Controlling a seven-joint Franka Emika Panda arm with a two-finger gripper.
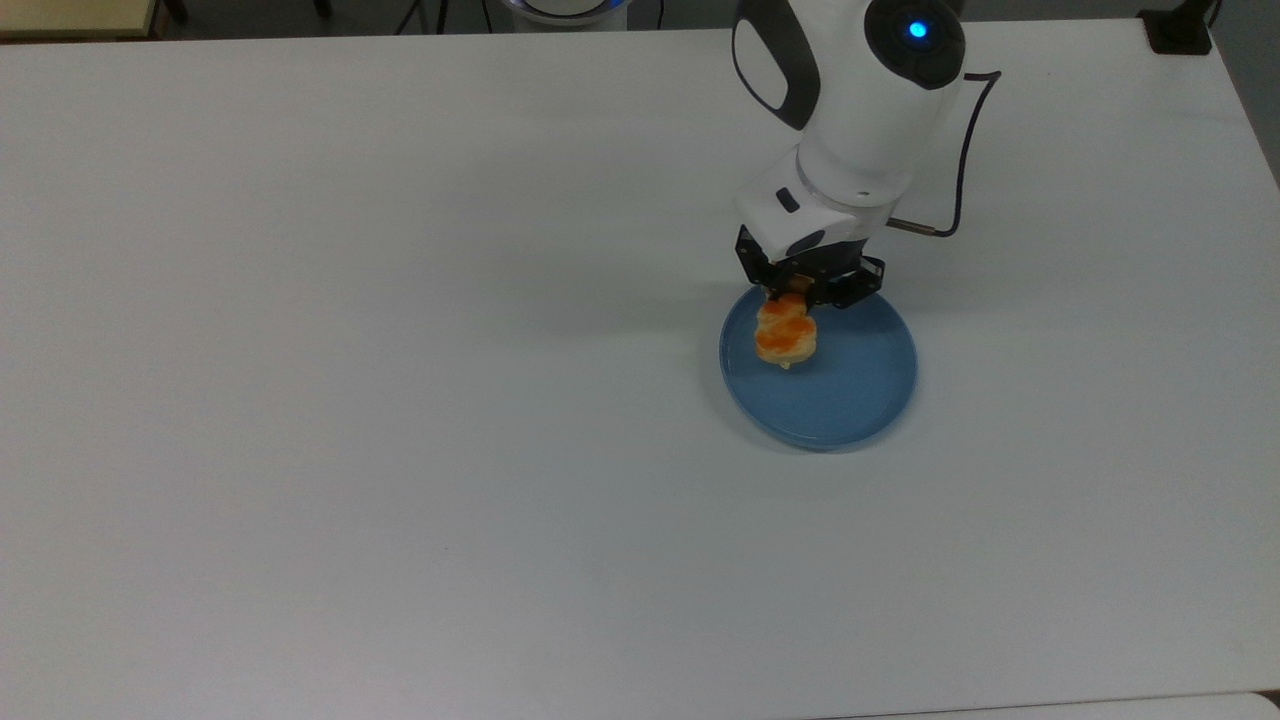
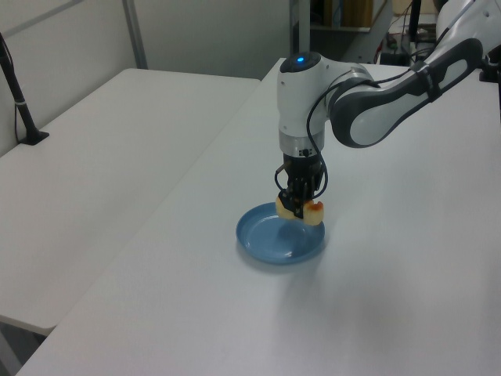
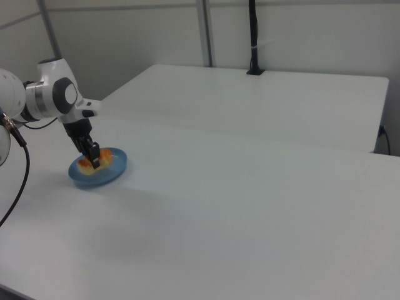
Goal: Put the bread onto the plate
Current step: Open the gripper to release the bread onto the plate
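Note:
The pale-yellow bread [image 1: 785,338] with orange-brown patches hangs from my gripper [image 1: 800,296], which is shut on its middle. It hovers just over the upper-left part of the light-blue plate [image 1: 850,390] in the top view. In the left view the bread [image 2: 300,211] sits low over the plate [image 2: 274,243], with the black fingers [image 2: 297,194] clamped across its middle. In the right view the bread [image 3: 97,159] is held above the plate [image 3: 112,175] near the right view's left edge.
The plate rests on a wide white table [image 1: 400,400]. A second white table [image 2: 94,141] stands alongside, with a black post [image 2: 19,98] on it. A black cable [image 1: 960,150] loops from my wrist.

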